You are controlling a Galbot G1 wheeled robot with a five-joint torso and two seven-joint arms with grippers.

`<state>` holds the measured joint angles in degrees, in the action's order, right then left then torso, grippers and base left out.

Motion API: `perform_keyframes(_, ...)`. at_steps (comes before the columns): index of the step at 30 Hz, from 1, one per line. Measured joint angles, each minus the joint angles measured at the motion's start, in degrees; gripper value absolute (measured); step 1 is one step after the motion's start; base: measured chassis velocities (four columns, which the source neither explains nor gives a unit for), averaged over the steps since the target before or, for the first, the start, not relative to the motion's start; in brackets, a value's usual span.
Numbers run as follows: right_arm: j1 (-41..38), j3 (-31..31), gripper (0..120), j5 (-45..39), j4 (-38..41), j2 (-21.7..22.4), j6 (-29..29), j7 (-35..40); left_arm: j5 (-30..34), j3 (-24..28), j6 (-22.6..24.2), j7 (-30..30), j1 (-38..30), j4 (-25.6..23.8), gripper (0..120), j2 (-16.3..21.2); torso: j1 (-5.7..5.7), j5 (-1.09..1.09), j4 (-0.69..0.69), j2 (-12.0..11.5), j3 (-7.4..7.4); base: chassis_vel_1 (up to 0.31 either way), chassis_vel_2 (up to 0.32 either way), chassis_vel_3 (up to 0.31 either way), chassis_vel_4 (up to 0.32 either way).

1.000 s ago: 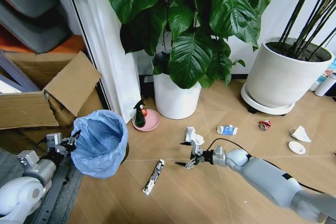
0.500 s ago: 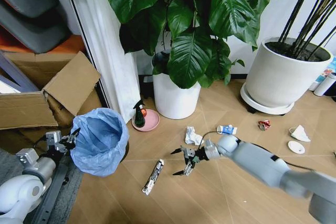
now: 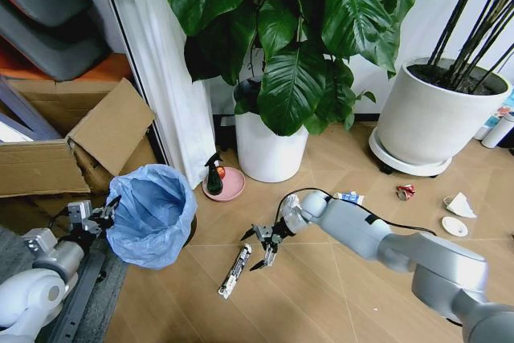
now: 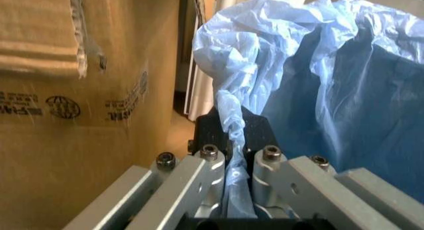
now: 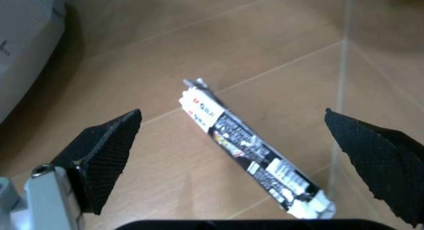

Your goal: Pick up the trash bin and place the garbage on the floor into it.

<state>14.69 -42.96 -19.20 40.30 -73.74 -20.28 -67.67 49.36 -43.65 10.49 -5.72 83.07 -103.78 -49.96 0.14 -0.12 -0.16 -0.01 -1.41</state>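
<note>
Galbot G1 mid-cleanup: the right gripper (image 3: 259, 247) hangs low over the floor (image 3: 321, 295) w/ jaws spread wide, poised just beside and above a long flat wrapper (image 3: 234, 270) lying on the planks; in the right wrist view that wrapper (image 5: 251, 155) sits between the two black pads (image 5: 106, 150), not yet touched. At the robot's left, the left gripper (image 3: 95, 216) is pinched tight on the near rim of the trash bin (image 3: 151, 214), the crinkly blue liner bunched between its fingers (image 4: 210, 170). The bin stands near a cardboard box (image 3: 72, 150), close to the wrapper. More garbage lies farther right: a blue-white carton (image 3: 348, 198), a red can (image 3: 405, 191), a paper wad (image 3: 459, 204), a white lid (image 3: 454, 226). Judgement: the wrapper looks light, thin and slick, prob. limp, so a grip across its narrow width near mid-length seems best; ends may flop. The bin seems light too, but the liner is soft and could slip or tear if it alone takes the load.
</note>
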Motion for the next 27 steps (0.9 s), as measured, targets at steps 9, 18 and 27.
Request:
perform_keyframes(9,-0.3,0.0,100,5.4,-3.5,-2.2,-1.1,-1.7,0.5,0.2,0.0,0.2,-0.8,0.0,0,0.4,0.0,0.01,0.0,0.0,0.0,0.0,0.0,0.0,0.0)
perform_keyframes(18,0.0,1.3,100,10.2,-8.3,-5.6,-2.0,-2.7,0.6,0.2,0.1,0.2,-0.7,0.0,0,0.4,0.0,0.02,0.02,0.0,0.0,0.0,0.0,0.0,0.0)
perform_keyframes(27,0.2,3.8,100,14.0,-12.8,-8.5,-3.0,-1.9,0.6,0.1,0.1,0.2,-0.8,0.0,0,0.4,0.0,0.0,0.01,0.0,0.0,0.0,0.0,0.0,0.0)
